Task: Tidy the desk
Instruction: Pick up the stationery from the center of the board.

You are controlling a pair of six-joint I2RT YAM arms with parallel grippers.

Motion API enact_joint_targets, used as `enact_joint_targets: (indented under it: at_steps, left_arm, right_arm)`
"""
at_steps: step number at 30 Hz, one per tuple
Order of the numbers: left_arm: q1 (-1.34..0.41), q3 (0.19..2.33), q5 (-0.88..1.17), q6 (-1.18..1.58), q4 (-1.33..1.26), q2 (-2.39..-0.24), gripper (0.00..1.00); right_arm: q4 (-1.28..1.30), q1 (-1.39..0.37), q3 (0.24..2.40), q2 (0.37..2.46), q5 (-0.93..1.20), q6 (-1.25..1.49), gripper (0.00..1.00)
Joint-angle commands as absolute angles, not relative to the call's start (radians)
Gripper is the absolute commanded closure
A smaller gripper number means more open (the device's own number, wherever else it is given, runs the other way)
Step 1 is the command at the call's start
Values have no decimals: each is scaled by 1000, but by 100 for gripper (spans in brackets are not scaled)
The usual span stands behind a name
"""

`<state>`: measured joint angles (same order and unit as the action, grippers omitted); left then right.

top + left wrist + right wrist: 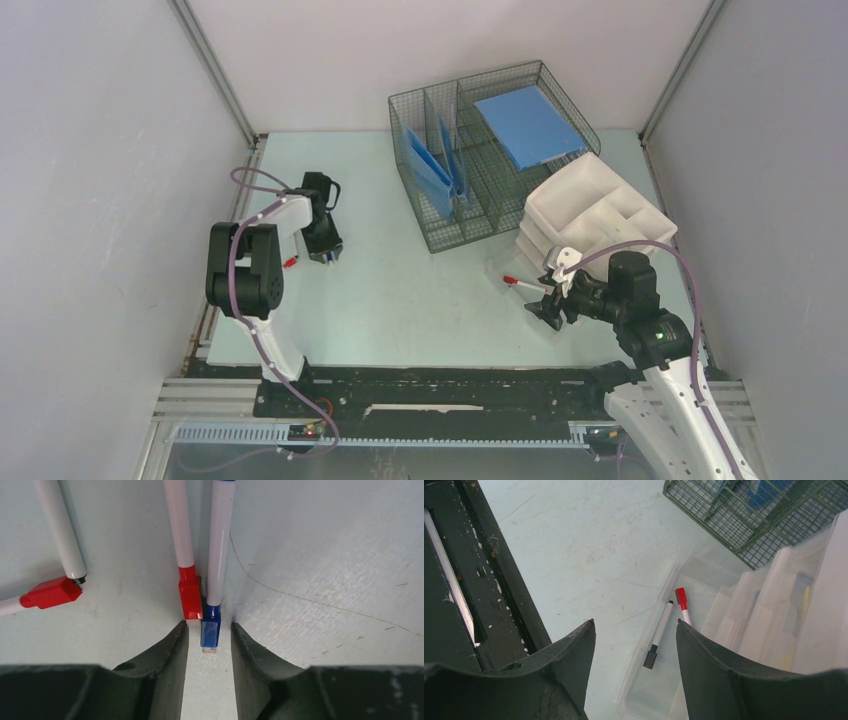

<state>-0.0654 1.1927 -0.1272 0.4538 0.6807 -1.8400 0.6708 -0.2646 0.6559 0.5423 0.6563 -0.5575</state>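
Left claw (209, 630): dark matte fingers apart, straddling square cap of blue marker (218, 555), narrow gap either side. Red marker (182, 540) lies alongside, caps touching. Leftward, two more markers: second red-capped one (50, 592), barrel cut off; plain white barrel (60, 530), cap out of frame. All lie on desk (325, 555), pale mint, smooth, finely scratched.

Right claw (634, 630): fingers apart, above clear plastic tray (639, 690) holding black-capped marker (659, 630) and red-capped marker (681, 597).

Beside tray: stacked white bins (590, 205), perhaps three; wire basket (465, 225) with blue folders (525, 125).

A wire basket (490, 196) holding blue folders (528, 125) stands beside stacked white trays (600, 205).
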Motion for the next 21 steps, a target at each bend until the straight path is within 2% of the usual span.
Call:
enact_joint_targets:
  at_steps: [1, 9, 21]
  left_arm:
    - [-81, 1184, -134, 463, 690, -1805, 62]
    - [-88, 1189, -141, 466, 688, -1814, 80]
    - [-120, 1066, -68, 484, 615, -1636, 91]
  right_arm:
    - [666, -275, 698, 533, 664, -576, 32]
    - [666, -279, 698, 535, 663, -577, 32]
    - [668, -281, 699, 534, 671, -578, 32]
